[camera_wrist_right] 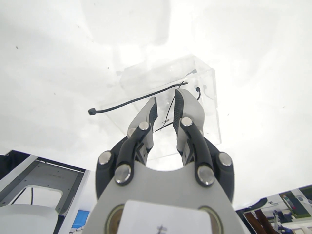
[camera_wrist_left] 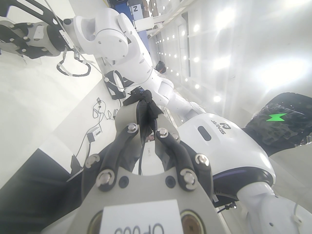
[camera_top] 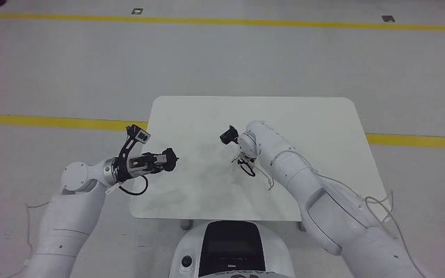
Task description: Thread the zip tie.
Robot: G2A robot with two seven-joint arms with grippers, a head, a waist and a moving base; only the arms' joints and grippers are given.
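My left gripper sits just inside the left edge of the table, its two grey metal fingers pressed together on a bundled black cable. The thin cable runs back between the dark finger links, and its front end sticks out past the fingertips in a crumpled black knot. My right gripper hangs near the middle of the table with its fingers spread. Their inner faces carry ribbed black pads, and nothing is between them. Directly beneath it I see a clear box, glossy and straight-walled with sharp edges, standing on the smooth white tabletop. A black zip tie lies across the box's rim in a gentle curve, its small square head hanging outside one wall and its pointed tail ending near one fingertip. Inside the box lie more loose ties, thin and crossed over one another; I cannot count them.
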